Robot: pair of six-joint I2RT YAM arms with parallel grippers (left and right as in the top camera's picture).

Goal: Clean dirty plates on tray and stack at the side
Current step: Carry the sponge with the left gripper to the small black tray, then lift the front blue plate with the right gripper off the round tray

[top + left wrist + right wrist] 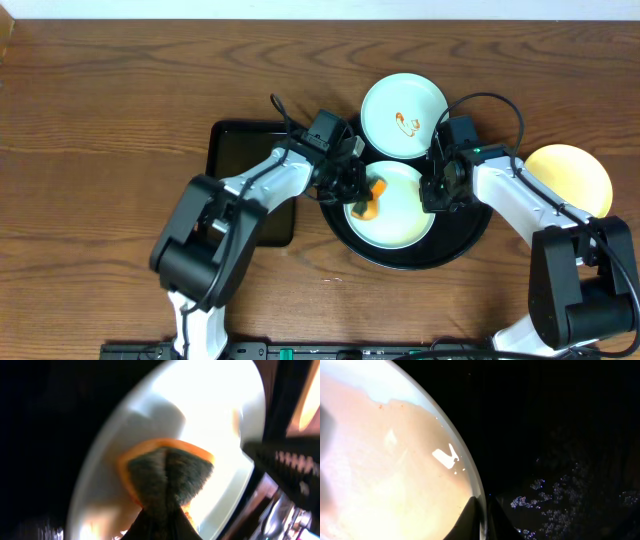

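Left claw (pixel 358 190) clamped on orange sponge (pixel 372 203), pressed to mint plate (pixel 400 222) inside round tray (pixel 468 242). Right claw (pixel 437 195) pinches that plate's rim. Plate likely stiff, light, slick, breakable; rim looks the safest hold.

Left claw (pixel 358 190) with sponge (pixel 369 200), right claw (pixel 436 192) hem middle plate (pixel 400 222); tabletop (pixel 100 130) open.

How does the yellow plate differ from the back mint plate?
The yellow plate looks clean; the back mint plate bears an orange squiggle. The yellow plate lies on the table right of the tray; the mint plate sits at the tray's far edge. Both are round and similar in size.
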